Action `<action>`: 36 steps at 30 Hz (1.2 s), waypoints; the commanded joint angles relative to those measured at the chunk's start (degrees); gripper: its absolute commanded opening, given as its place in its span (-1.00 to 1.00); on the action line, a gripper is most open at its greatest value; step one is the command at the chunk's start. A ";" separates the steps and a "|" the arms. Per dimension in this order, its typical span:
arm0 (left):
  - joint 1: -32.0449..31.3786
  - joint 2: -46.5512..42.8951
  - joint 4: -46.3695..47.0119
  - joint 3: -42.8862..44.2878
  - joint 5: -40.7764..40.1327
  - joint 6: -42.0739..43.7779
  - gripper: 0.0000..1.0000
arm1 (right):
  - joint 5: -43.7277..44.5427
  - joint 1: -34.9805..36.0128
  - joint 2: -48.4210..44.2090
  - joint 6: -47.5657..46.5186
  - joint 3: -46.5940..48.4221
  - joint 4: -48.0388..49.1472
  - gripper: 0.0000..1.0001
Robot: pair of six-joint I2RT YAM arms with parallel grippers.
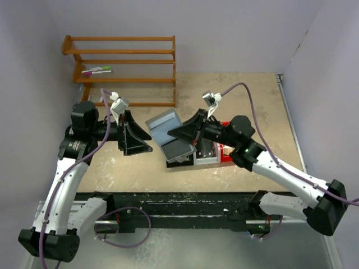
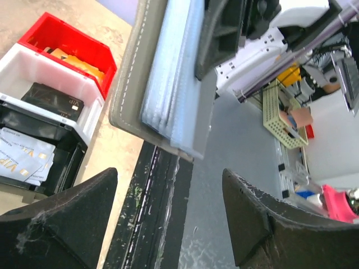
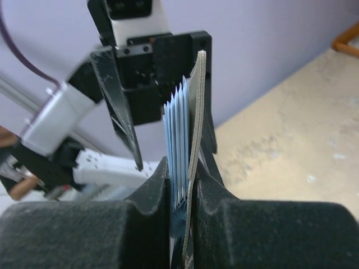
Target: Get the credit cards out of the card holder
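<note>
The card holder [image 1: 164, 126] hangs in the air between the arms, its blue-grey cover [image 2: 130, 67] and clear plastic sleeves [image 3: 177, 120] fanned open. My right gripper [image 3: 180, 168] is shut on its edge, cover and sleeves pinched between the pads; the top view shows this gripper [image 1: 173, 133] at the holder's right side. My left gripper [image 2: 170, 174] stands open just left of the holder [image 1: 147, 143], nothing between its fingers. Credit cards lie in bins below: a black one [image 2: 53, 101] in the white bin, silvery ones [image 2: 25, 157] in the black bin, tan-gold ones [image 2: 73, 61] in the red bin.
The three bins sit in a row under the holder, black [image 1: 178, 152], white [image 1: 206, 156] and red [image 1: 227, 151]. A wooden rack [image 1: 120, 67] with markers stands at the back left. A black rail [image 1: 168, 202] runs along the near table edge.
</note>
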 commanded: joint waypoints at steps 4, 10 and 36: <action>0.03 -3.74 20.57 -2.91 -9.77 -22.20 0.55 | 11.20 4.91 3.38 16.25 -5.25 33.30 -1.00; 0.04 -6.08 31.08 -5.82 -8.61 -32.44 0.49 | 16.12 7.97 5.33 15.71 -4.95 35.79 -1.00; 0.03 0.30 -1.35 6.44 2.47 -0.30 -0.77 | -30.12 -3.40 22.09 -25.21 36.78 -39.78 0.01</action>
